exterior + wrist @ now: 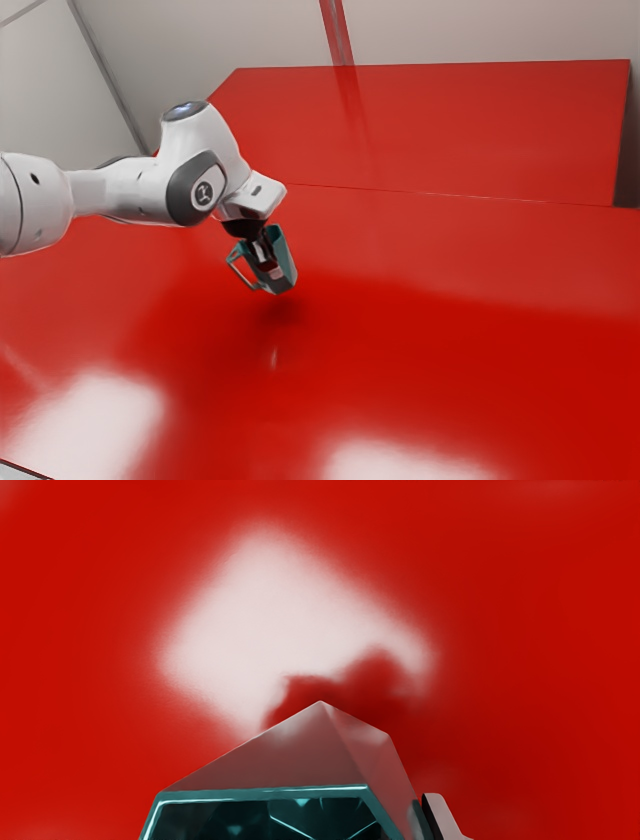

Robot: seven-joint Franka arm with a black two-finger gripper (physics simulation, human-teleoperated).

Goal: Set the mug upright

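Gripper clamped on the mug, held aloft over the glossy, smooth red table; mug tilted, mouth toward the hand. Walls faceted, flat-sided (outer face dull grey-pink in the wrist view), rim and interior shiny teal. Angular handle toward the exterior view's left
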